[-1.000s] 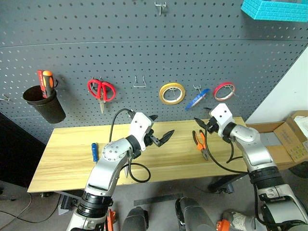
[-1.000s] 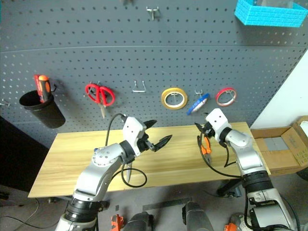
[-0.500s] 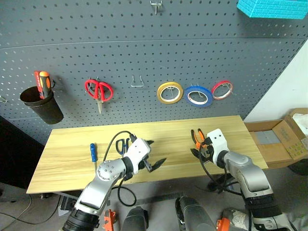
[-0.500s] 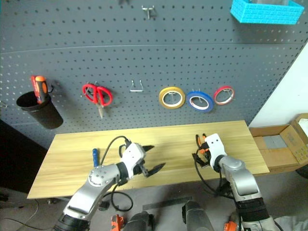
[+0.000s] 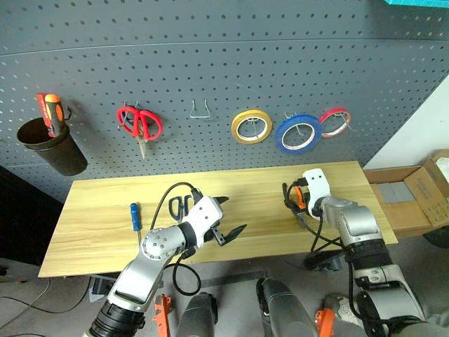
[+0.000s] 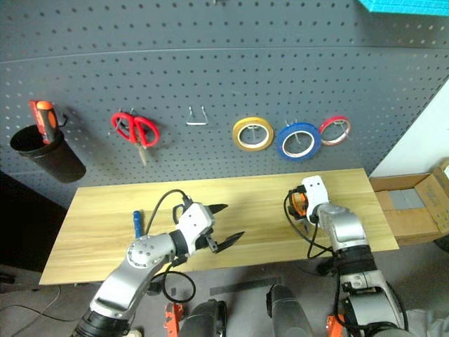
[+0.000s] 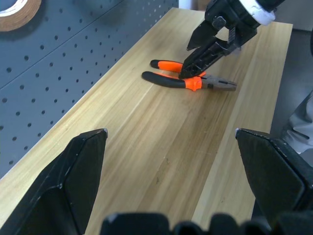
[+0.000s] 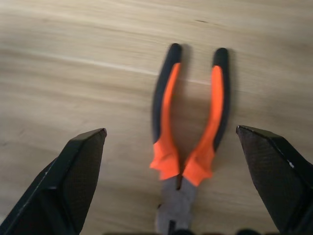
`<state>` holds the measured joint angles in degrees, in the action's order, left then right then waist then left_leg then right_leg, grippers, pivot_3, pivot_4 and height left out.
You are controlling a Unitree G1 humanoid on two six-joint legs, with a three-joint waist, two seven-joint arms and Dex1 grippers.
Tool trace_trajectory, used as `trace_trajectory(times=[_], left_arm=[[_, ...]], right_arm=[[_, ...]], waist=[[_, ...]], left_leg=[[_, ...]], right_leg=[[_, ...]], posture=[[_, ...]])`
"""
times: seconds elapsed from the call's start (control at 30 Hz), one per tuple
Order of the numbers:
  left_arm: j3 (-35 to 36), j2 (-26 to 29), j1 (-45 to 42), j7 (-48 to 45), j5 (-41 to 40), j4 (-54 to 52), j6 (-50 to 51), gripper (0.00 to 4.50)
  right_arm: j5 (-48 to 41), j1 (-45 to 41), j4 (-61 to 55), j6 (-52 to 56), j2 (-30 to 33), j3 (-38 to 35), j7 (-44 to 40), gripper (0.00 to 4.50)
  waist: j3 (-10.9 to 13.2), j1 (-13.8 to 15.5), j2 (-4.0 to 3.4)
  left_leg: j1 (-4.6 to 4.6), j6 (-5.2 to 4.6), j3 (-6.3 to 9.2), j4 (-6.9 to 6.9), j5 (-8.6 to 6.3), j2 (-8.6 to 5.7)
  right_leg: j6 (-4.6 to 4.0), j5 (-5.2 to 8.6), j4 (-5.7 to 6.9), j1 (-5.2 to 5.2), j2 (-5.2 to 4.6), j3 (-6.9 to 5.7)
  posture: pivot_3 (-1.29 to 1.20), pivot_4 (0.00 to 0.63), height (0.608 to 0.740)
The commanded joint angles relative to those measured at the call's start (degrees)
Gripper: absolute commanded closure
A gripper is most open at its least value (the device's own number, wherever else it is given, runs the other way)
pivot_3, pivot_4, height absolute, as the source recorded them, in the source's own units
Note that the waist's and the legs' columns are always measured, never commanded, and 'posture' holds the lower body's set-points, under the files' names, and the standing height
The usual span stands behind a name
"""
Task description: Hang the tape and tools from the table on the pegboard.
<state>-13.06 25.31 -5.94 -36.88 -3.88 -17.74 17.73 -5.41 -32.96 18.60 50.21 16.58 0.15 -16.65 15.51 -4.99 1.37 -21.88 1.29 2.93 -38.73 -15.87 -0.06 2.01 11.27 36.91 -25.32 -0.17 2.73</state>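
Pliers (image 8: 188, 132): orange-and-black handles splayed, grey jaws, flat on the table (image 5: 98, 228) near its right end. Right gripper (image 7: 195, 63) poised over them, fingers spread wide, nothing pinched. Left gripper (image 5: 226, 219) spread too, empty. On the pegboard (image 5: 210, 77): three tape rolls – yellow (image 5: 252, 126), blue tape (image 5: 297, 133), red (image 5: 336, 122); one red scissors (image 5: 139, 123). On the table also: one blue scissors (image 5: 179, 206), one blue screwdriver (image 5: 134, 217).

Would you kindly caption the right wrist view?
Open right claw poised over orange-and-black pliers lying on the wooden table.
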Motion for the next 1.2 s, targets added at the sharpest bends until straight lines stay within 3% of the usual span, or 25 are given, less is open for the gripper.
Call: trace_trajectory(times=[0.03,0.23,0.6,0.7,0.83,1.03,1.2], left_arm=[[1.4,-0.1,1.3,0.7,-1.4,-4.3,1.6,0.00],[2.8,0.8,2.8,0.5,-2.2,-6.2,3.5,0.00],[4.2,2.5,5.1,-0.2,-4.1,-9.9,7.3,0.00],[4.5,3.0,5.7,-0.5,-4.7,-10.8,8.1,0.00],[4.5,3.1,5.6,-0.5,-5.1,-11.1,8.6,0.00],[3.8,2.6,5.2,0.0,-5.4,-10.7,8.5,0.00],[4.8,0.8,8.0,2.4,-6.1,-13.0,7.7,0.00]], right_arm=[[-1.1,-3.0,5.1,-0.4,-1.0,-3.7,2.2,0.05],[-2.0,-6.5,10.5,0.2,-2.7,-6.2,3.6,0.05],[0.5,-10.6,21.2,-5.0,-2.0,-3.2,0.5,0.05],[0.7,-11.1,22.1,-5.5,-1.8,-2.6,0.0,0.62],[0.8,-11.2,22.0,-5.7,-1.9,-1.9,-0.6,1.79],[1.0,-10.9,20.1,-5.9,-1.9,-1.1,-1.4,1.79],[1.8,-2.8,0.5,-9.4,3.2,7.4,-12.3,1.79]], waist=[[0.3,0.0,0.03],[1.8,-0.1,-0.03],[3.4,0.0,0.29],[3.5,0.0,0.32],[3.5,0.0,0.32],[3.5,0.0,0.33],[3.5,0.3,0.33]], left_leg=[[-0.01,0.00,0.00,0.00,0.00,-0.01],[-0.01,0.00,0.02,0.01,0.00,-0.01],[-0.07,0.02,-0.02,0.02,-0.01,0.44],[-0.07,0.03,-0.02,0.03,-0.02,0.50],[-0.10,0.05,-0.02,0.06,-0.02,0.53],[-0.08,0.05,-0.05,0.16,-0.03,0.55],[-0.17,0.08,-0.09,0.52,-0.01,0.54]], right_leg=[[0.00,0.00,0.01,0.00,0.00,0.00],[0.03,-0.01,0.04,-0.03,0.03,-0.02],[0.07,-0.03,-0.06,-0.07,0.11,-0.01],[0.06,-0.02,-0.06,-0.08,0.17,-0.02],[0.04,-0.01,-0.06,-0.14,0.20,-0.02],[0.04,-0.01,-0.09,-0.17,0.22,0.00],[-0.01,0.04,-0.14,-0.40,0.21,0.02]], posture=[[-0.06,0.318,0.740],[-0.05,0.343,0.740],[-0.03,0.377,0.740],[-0.02,0.372,0.740],[-0.02,0.367,0.740],[-0.02,0.341,0.740],[-0.02,0.304,0.740]])
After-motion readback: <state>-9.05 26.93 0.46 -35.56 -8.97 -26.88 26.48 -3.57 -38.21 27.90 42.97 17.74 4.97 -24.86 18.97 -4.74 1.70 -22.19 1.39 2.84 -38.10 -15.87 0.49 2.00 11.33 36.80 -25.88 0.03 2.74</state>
